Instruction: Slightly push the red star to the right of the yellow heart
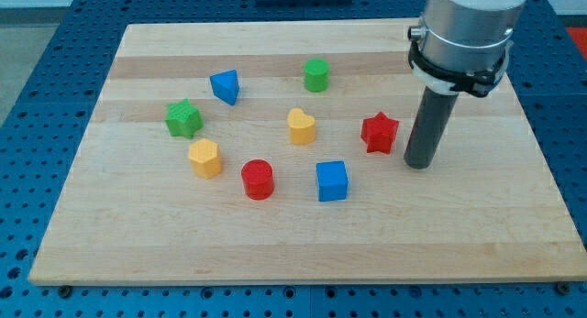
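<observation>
Wooden board (303, 245), red star (379, 133) just left of my tip (419, 164), rod without fingers, holding nothing, yellow heart (301, 126) further left

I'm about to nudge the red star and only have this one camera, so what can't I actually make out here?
- Contact: whether my tip touches the red star block; the single camera view shows it close on the star's right, gap unclear.
- Arm above the grey collar: cut off by the view's top edge.
- Wooden board: the rod hides a strip behind it.
- Yellow heart block: far side unseen.

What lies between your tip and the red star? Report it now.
Nothing: the camera view shows only a thin strip of bare board between my tip and the red star on its left.
</observation>
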